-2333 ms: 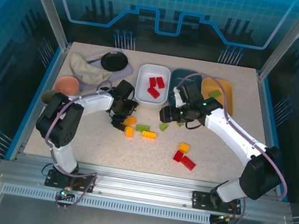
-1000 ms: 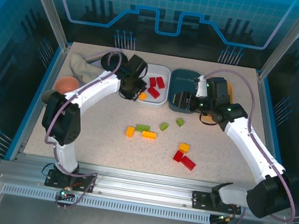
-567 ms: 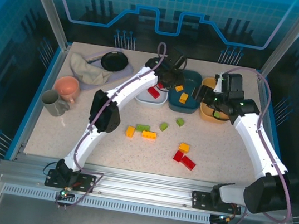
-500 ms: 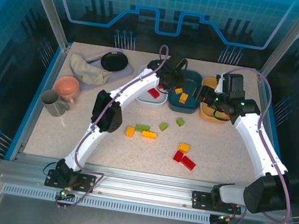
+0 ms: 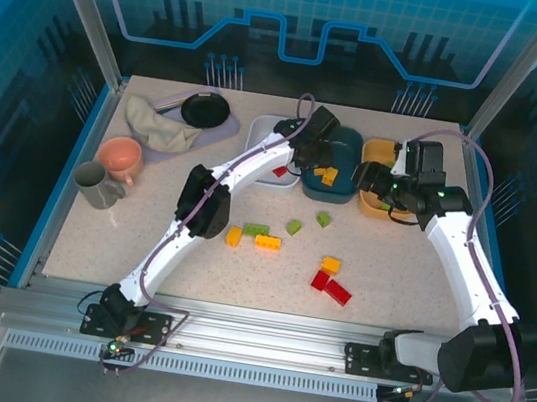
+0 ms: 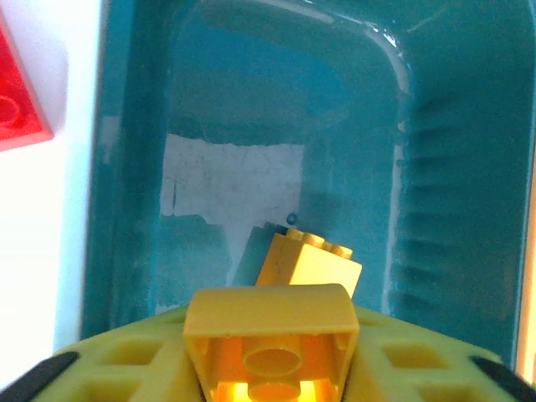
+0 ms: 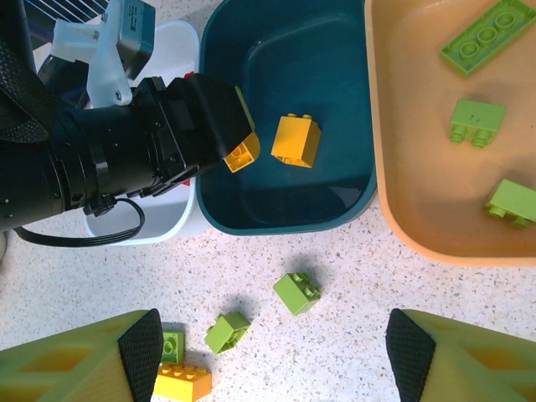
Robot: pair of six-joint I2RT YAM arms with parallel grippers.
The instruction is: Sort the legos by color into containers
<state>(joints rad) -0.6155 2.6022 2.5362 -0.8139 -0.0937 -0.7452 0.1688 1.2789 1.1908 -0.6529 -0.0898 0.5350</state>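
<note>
Over teal tray (image 7: 285, 224) rim, left pincer (image 7: 238, 144)

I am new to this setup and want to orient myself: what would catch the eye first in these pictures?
The left arm's fingers hang over the dark teal tray with a yellow brick between them, and a second yellow brick lies inside. Beside that tray, the orange tray holds three green bricks.

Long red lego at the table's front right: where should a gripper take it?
Come straight down on the long red lego and pinch across its two long sides, mid-length. It lies flat and diagonal with both long sides free, while its left end sits against the small red lego.
</note>
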